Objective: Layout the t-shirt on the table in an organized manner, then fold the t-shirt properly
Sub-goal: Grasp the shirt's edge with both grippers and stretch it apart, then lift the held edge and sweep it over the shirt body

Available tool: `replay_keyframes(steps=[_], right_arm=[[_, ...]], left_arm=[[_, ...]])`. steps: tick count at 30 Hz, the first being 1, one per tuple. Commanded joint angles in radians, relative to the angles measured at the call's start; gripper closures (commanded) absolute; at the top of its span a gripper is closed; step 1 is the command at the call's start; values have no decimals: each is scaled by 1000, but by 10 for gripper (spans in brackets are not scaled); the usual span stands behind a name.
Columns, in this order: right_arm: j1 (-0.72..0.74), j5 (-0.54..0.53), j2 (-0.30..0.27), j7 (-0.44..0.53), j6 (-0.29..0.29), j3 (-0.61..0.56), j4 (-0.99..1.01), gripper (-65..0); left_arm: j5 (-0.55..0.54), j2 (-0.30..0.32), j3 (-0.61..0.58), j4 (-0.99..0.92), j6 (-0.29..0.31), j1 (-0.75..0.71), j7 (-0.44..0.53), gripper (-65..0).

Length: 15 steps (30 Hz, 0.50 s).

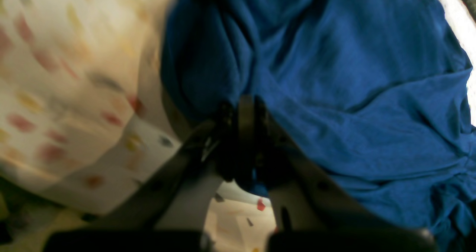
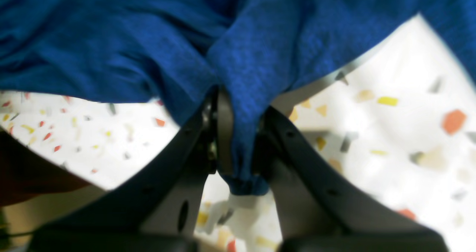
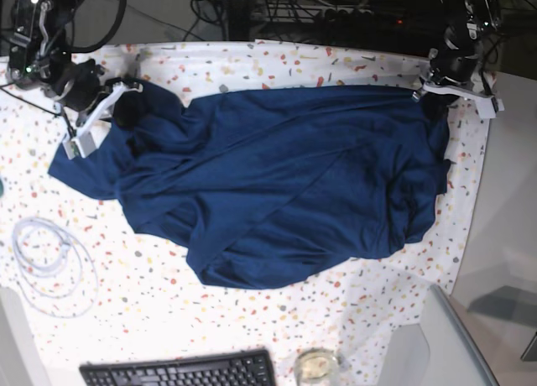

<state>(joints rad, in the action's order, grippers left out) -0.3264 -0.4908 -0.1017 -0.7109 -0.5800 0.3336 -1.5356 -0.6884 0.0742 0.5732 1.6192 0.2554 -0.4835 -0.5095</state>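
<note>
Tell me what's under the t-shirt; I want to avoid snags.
Only the table with its speckled cloth shows around and beneath the t-shirt. The white cable and keyboard lie apart from it. Anything under the bunched middle is covered.

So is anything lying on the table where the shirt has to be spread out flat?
Nothing lies under or against the t-shirt. A coiled white cable sits on the table just off its edge, a black keyboard further off. Both grippers already pinch fabric.

Right pincer [image 2: 238, 133] pinches t-shirt [image 2: 148, 40] fold above table [image 2: 390, 140].
</note>
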Motion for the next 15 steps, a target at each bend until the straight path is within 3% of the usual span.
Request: replay_keyframes(steps=[1,7,15], right_arm=[[-23,-19,-11,10,-7,5,-55,0],[-133,-19,-19,12,-7,49,-259,0],[-202,-19,-16,12,-8,241,-411,0]], left_arm=[[-9,12,6,45,3,-34,10,0],[-9,42,3,174,3,-126,8,0],[-9,118,-204,270,3,-212,15,0]])
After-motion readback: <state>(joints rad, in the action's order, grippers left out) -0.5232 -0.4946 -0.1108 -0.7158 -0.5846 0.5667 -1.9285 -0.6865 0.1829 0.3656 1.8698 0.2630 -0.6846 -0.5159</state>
